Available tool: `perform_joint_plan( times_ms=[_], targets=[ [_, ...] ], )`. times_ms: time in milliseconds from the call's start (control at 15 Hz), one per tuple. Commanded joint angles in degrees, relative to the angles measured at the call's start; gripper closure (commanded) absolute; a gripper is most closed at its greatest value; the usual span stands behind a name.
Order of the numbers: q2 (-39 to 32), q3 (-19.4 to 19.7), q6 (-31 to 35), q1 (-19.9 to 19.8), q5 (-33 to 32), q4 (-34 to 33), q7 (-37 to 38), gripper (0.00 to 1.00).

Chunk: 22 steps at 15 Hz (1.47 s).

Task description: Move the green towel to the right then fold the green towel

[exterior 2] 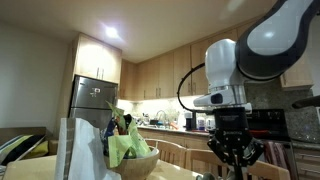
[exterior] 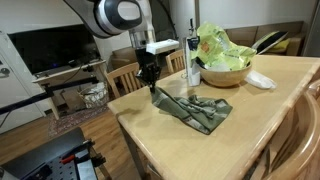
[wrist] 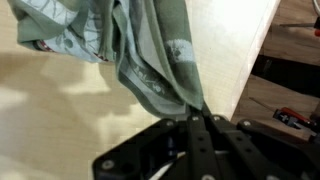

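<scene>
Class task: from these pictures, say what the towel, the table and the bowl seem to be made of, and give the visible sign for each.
The towel: soft woven cloth, matt; it drapes in loose folds.
The table: likely wood or wood-look laminate, smooth; light tan with a sheen.
The bowl: seemingly wood, tan-brown; too small to be sure.

Loses the green towel [wrist: 150, 45] past the wrist view's top edge, and buries its pinched tip inside the closed jaws of the gripper [wrist: 198, 125]. Crops the same gripper [exterior 2: 233, 168] at the bottom of an exterior view, cloth there barely seen.
</scene>
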State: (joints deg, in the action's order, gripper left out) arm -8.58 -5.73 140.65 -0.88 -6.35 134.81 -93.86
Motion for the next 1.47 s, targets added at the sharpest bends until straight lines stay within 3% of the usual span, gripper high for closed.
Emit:
perform_joint_plan(
  times_ms=[0,1067,1400],
  targets=[
    [5.7,0.0,1.3,0.5,0.5,5.1,-3.7,0.99],
    [15.4,0.8,4.6,4.9,-0.2,16.7,-8.2,0.99],
    [12.8,1.0,3.2,5.2,-0.1,14.8,-6.3,0.98]
  ],
)
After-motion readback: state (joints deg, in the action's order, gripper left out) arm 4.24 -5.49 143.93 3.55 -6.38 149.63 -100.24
